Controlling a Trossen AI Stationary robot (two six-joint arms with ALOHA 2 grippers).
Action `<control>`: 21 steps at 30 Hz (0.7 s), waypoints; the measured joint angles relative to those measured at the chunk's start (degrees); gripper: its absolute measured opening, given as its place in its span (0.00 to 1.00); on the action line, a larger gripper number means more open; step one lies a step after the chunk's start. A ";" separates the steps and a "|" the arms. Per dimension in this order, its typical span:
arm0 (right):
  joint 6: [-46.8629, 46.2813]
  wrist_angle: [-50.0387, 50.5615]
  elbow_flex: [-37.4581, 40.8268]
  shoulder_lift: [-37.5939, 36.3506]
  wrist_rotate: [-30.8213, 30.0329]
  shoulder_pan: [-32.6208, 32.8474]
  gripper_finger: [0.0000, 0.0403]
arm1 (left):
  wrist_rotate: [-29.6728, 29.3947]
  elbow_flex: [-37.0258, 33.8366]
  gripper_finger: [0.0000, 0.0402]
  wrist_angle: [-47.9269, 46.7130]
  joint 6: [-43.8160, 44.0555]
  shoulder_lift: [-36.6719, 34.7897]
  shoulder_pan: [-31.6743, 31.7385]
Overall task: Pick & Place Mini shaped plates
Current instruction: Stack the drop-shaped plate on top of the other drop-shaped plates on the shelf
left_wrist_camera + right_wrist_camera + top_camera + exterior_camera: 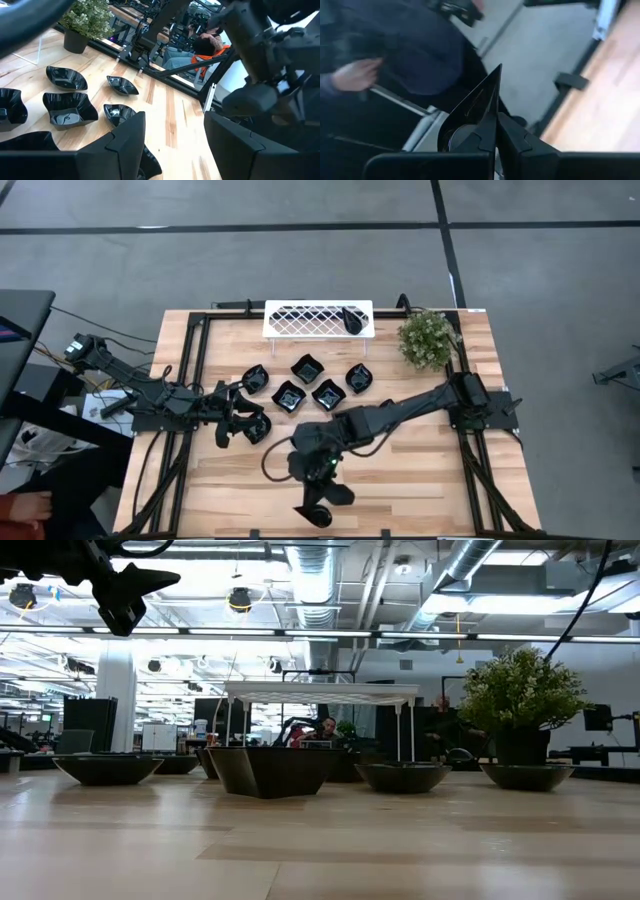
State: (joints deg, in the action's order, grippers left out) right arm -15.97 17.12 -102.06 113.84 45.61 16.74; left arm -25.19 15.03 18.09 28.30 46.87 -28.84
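Note:
Several small glossy black mini shaped plates [307, 367] rest on their bases in a cluster at the middle of the wooden table [420, 480]. They also show in the low view [270, 768] and the left wrist view [67, 107]. One more plate [352, 320] lies on the white lattice tray [318, 318] at the far edge. My right gripper [318, 513], near the table's near edge, is shut on a black plate [470, 112]. At the left, my left gripper [235, 425] stands open beside a plate [256, 429], with bare wood and part of a black plate showing between its fingers [125, 145]. My right gripper pinches the black plate's rim [489, 131] between its two fingers. The fingers point toward the table's near edge, slanting a little downward. The plate is lifted clear of the table and stands on edge in the hold, with a pointed corner [498, 70] sticking out beyond the fingertips.
A potted green plant [428, 338] stands at the far right corner. Black frame rails [195, 350] run along the table's sides. Beyond the near edge, a person in dark clothes [420, 45] sits with a hand [355, 75] in view. Bare wood shows at the near right.

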 joint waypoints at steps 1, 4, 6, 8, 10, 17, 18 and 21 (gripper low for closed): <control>-0.04 -1.25 0.00 0.00 1.61 -0.22 0.00 | 0.00 0.00 0.51 0.00 0.00 0.00 0.00; -1.03 -4.83 0.00 0.00 6.24 -0.86 0.00 | 0.00 0.00 0.51 0.00 0.00 0.00 0.00; -1.73 -6.91 0.00 0.00 8.88 -1.17 0.00 | 0.00 0.00 0.51 0.00 0.01 0.00 0.00; -2.29 -8.62 0.00 0.00 10.12 -1.47 0.00 | 0.00 0.00 0.51 0.00 0.00 -0.01 0.00; -2.53 -8.98 0.00 0.00 10.52 -1.73 0.00 | 0.00 0.00 0.51 0.00 0.00 0.00 0.00; -4.07 -2.99 -0.02 -0.02 7.65 -2.28 0.00 | 0.00 0.00 0.51 0.00 0.02 0.00 0.00; -4.06 -0.30 -0.02 -0.02 5.73 -2.44 0.00 | -0.02 0.00 0.51 0.00 0.02 0.00 0.00; -4.04 8.35 0.00 0.02 -1.03 -2.78 0.00 | 0.00 0.00 0.51 0.00 0.02 -0.01 0.00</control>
State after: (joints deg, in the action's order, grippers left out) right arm -20.01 25.47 -102.06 113.86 44.58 13.96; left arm -25.19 15.03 18.09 28.32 46.86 -28.84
